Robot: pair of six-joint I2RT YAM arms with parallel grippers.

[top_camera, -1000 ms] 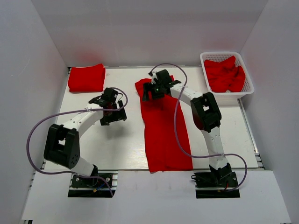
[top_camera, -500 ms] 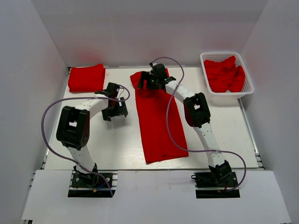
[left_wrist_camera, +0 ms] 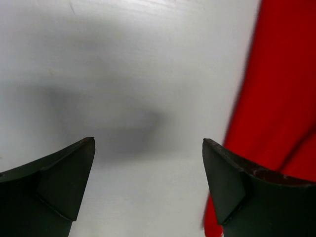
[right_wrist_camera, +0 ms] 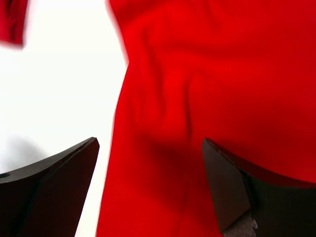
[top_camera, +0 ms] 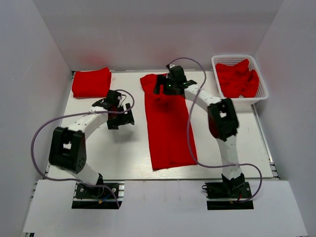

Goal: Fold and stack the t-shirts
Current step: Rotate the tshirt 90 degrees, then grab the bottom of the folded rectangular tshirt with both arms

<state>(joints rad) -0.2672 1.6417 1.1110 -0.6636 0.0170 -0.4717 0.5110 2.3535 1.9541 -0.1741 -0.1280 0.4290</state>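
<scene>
No text, label, brand, number or sign can be read in any of the three views. Both wrist views are blurred, and the overhead view is too small to show fine print.

White walls (top_camera: 148, 29) – white table (top_camera: 123, 148).

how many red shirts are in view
3: a folded shirt at the far left corner, a long shirt spread mid-table, a crumpled shirt in the white basket, possibly hiding more.
</scene>
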